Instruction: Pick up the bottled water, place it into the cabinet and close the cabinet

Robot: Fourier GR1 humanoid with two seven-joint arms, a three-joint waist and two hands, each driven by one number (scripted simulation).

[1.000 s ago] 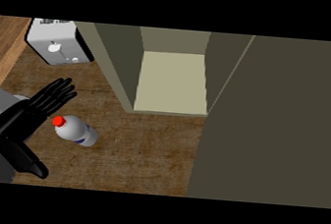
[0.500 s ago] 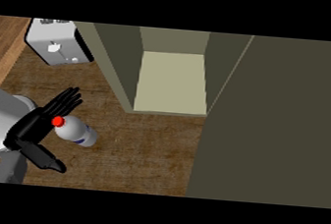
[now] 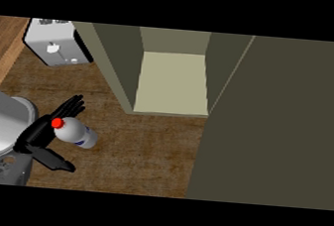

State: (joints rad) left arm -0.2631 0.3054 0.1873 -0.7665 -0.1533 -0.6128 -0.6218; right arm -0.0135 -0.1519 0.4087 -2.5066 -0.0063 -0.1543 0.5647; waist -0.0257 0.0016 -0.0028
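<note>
left hand (image 3: 40, 135) spread open, fingers and thumb either side of the bottled water (image 3: 79, 134), not clamped yet, set up for a side grasp. Bottle sits on the counter (image 3: 145, 148), near the open cabinet (image 3: 172, 80).

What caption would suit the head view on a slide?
Open left hand beside the bottled water; the cabinet stands open.

Kitchen, seen from above. A brown counter (image 3: 145, 148) lies under the left hand (image 3: 34, 142). Beyond the hand and to its right stands an olive cabinet (image 3: 122, 67) with a pale shelf (image 3: 172, 83) inside, its dark door (image 3: 286, 124) open farther to the right. Straight beyond the hand, just left of the cabinet, a small white appliance (image 3: 54, 49) sits on the counter.
</note>
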